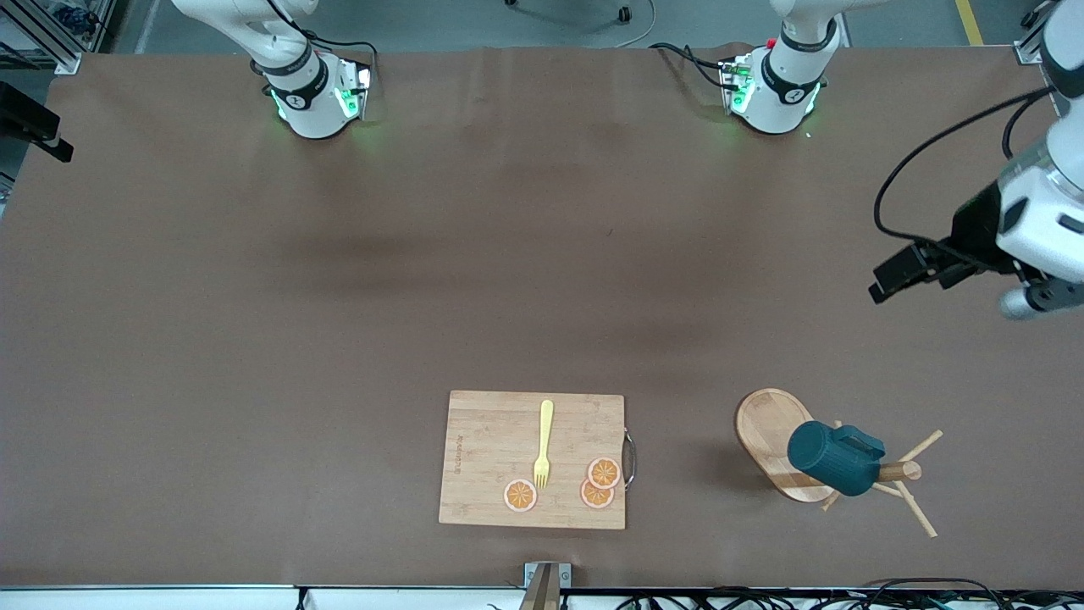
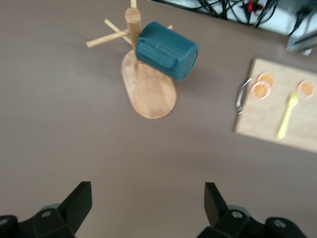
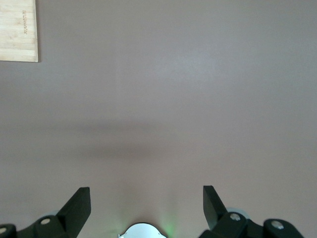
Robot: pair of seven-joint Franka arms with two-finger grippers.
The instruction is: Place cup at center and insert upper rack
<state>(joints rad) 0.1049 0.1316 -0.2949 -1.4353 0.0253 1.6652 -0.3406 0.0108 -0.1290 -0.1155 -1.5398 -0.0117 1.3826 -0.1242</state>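
The dark teal cup hangs on a peg of the light wooden mug tree, the upper rack. The rack stands upright near the front camera's edge of the table, toward the left arm's end. In the left wrist view the cup and the rack lie ahead of the fingers. My left gripper is open and empty, up in the air over bare table near the left arm's end. My right gripper is open and empty, high over bare table by its own base; its fingers show at the far left edge of the front view.
A rectangular wooden cutting board lies near the front camera's edge at mid-table, with a yellow fork and three orange slices on it. It also shows in the left wrist view and the right wrist view.
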